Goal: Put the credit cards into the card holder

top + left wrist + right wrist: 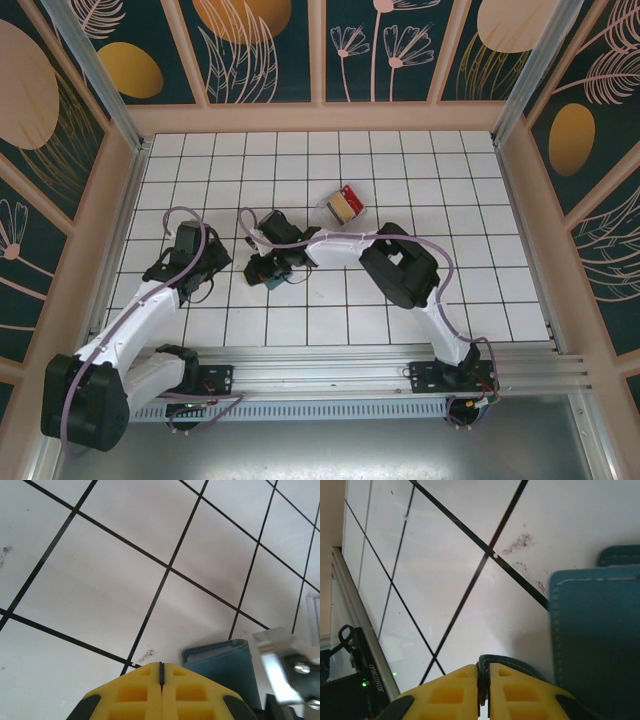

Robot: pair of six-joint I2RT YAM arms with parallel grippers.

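Credit cards (345, 203), red & yellow, sat inside clear box, ahead-right of R gripper (482, 674). R gripper nearly closed at edge of teal wallet (595, 630), prob. to lift flap for more cards; grip unclear. L gripper (161, 672) closed, empty, moving above table, left of wallet.

Robot lab cell, white gridded tabletop (480, 200), aluminium mounting rail (330, 365), leaf-patterned wall panels (265, 60), two bolted arms (140, 325)

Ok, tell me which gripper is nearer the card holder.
Right. Its fingers are at the holder, the teal wallet; the left fingers lie farther left.
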